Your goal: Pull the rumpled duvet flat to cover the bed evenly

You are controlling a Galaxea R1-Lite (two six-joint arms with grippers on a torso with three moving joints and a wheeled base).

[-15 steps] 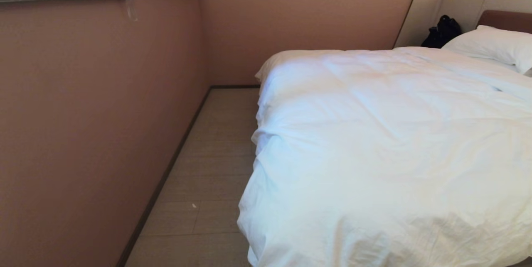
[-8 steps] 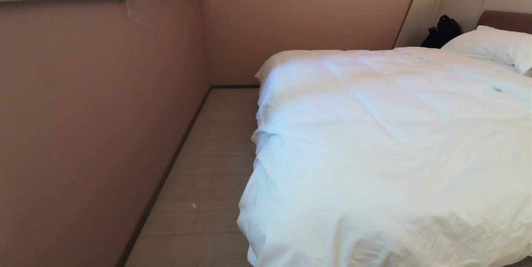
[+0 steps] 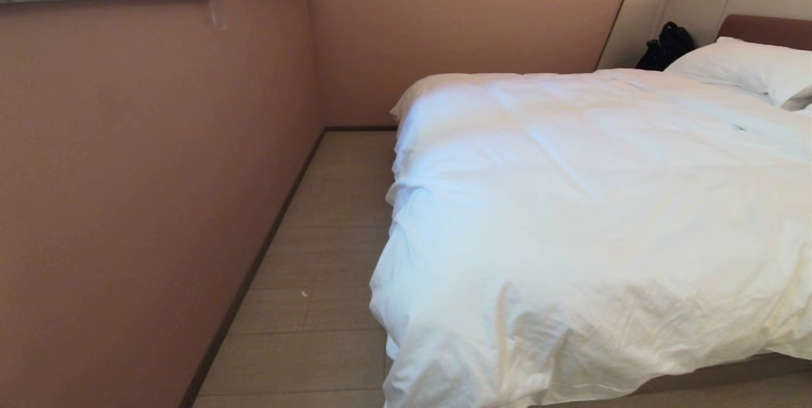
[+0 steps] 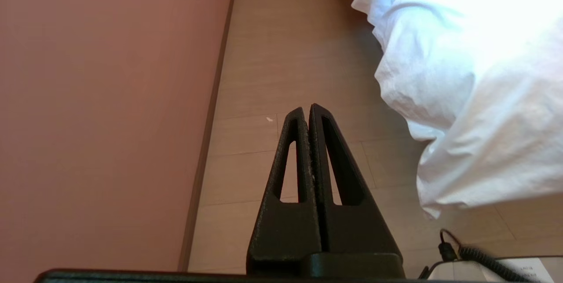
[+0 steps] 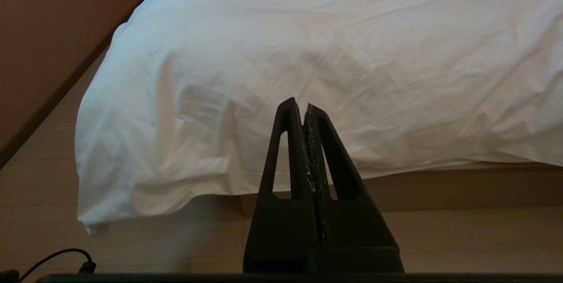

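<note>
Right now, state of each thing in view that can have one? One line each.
duvet: spread over the bed, creased, corner draping past the foot edge toward the floor
pillow: lying at the headboard, uncovered
black bag: propped against the headboard surround
left pincer: shut, empty
right pincer: shut, empty

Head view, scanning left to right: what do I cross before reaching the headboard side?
Pink wall → strip of floor → duvet hanging over the bed's near corner → black bag → pillow by the brown headboard.
</note>
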